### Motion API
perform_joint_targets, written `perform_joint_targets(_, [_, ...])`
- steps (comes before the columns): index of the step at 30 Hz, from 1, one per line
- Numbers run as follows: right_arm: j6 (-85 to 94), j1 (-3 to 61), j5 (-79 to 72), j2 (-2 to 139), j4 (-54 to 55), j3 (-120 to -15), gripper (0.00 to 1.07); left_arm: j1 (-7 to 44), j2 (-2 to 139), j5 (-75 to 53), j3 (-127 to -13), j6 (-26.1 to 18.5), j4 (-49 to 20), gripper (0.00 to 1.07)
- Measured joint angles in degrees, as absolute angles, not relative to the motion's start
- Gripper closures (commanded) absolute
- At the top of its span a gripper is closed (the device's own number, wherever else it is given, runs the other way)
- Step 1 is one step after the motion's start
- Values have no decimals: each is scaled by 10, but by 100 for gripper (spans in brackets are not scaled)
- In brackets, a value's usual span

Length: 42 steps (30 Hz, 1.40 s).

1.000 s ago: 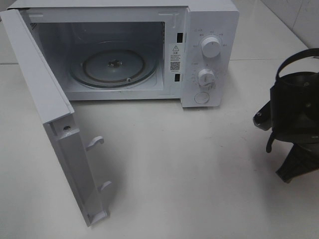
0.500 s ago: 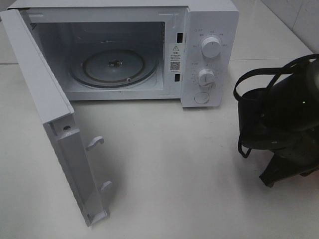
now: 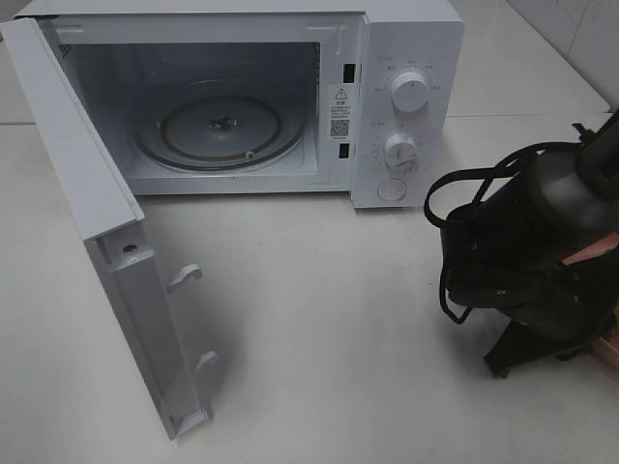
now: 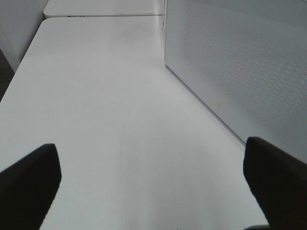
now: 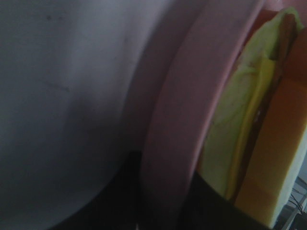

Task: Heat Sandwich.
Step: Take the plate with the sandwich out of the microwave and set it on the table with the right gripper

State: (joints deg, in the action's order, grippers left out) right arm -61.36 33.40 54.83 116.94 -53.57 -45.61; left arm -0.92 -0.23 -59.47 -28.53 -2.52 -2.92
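1. The sandwich (image 5: 259, 143) shows only in the right wrist view, close up: tan crust, a yellow cheese layer and pale green filling, all seen edge-on. It sits on a pink plate (image 5: 192, 120) whose rim runs just beside it.
2. The layers run as long stripes parallel to the plate rim; which way the sandwich faces on the worktop cannot be told from this close view.
3. The right gripper (image 5: 158, 211) is dark and blurred at the plate's rim; its jaws stand narrow and appear clamped on the rim of the plate.
4. In the high view the right arm (image 3: 527, 251) is a bulky black shape with looping cables, low over the worktop (image 3: 338, 338) near its right edge, in front and to the right of the microwave (image 3: 406, 106). A sliver of pink shows at the arm's right side.
5. The microwave stands at the back of the worktop with its door (image 3: 106, 232) swung wide open toward the front left. The glass turntable (image 3: 222, 130) lies bare inside.
6. The left gripper (image 4: 153, 177) hangs over the bare worktop beside the door's perforated outer face, its fingers (image 4: 29, 177) wide apart and holding nothing.
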Motion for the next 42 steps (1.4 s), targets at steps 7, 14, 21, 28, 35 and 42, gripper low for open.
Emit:
perform_joint_targets(7, [-614,324,557,1180,-537,-470,95,-9,-2,-595,-285,-25,-29,9])
perform_joint_targets(14, [-614,324,558,1180,-537,-473,91,-9,-2,-595,-285,-25,-29,9])
perform_joint_targets(21, [-614,324,558,1180,-537,-473,85,-9,-2,-595,-285,-25,-29,9])
perform_joint_targets(28, [-613,324,558,1173,-533,-473,76,-9,-2,-595,-285,-25,-29,9])
perform_joint_targets(35, [-580,324,544,1133,-491,-473,53,-9,-2,-595,-285,-25,-29,9])
perform_joint_targets(42, [-552,324,531,1091,-460,-473,35,-9,-2,-595,-285,-25,-29,9])
